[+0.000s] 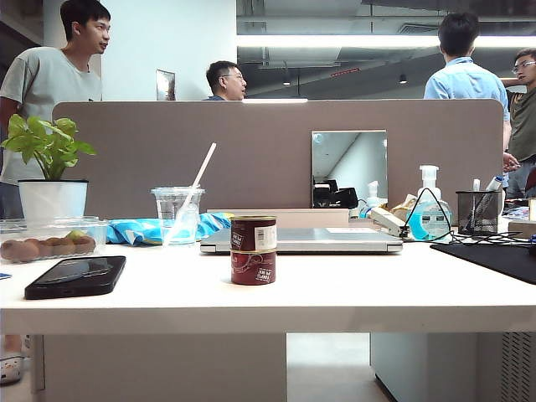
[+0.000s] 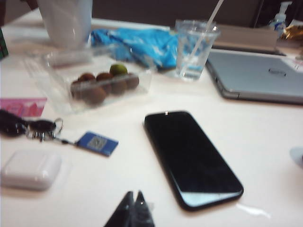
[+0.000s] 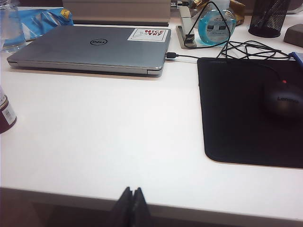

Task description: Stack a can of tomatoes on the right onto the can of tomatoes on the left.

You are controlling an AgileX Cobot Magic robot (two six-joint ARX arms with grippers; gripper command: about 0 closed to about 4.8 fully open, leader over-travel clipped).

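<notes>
Two dark red metal tomato cans stand stacked near the middle of the white table (image 1: pixel 352 293): upper can (image 1: pixel 253 233) sits squarely on lower can (image 1: pixel 253 267), both upright, just in front of the closed silver laptop (image 1: pixel 306 241). Only an edge of the stack (image 3: pixel 6 113) shows in the right wrist view.

Left gripper (image 2: pixel 133 205): black fingertips pressed together, closed, empty, above the table near the black smartphone (image 2: pixel 191 158). Around it: white earbud case (image 2: pixel 30 168), key bunch with blue tag (image 2: pixel 97 143), clear plastic box of brown fruit (image 2: pixel 97 85), clear plastic cup with straw (image 2: pixel 194 49), crumpled blue plastic bag.

Right gripper (image 3: pixel 133 203): fingertips touching, closed, empty, hanging at the near table edge, well apart from the cans. Black mouse pad (image 3: pixel 246 113) lies beside it, dark mouse (image 3: pixel 283 100) on top; black cables (image 3: pixel 232 47) run toward the blue sanitizer bottle (image 3: pixel 217 23).

Neither gripper appears in the exterior view. Potted green plant (image 1: pixel 50 172) stands at far left.
</notes>
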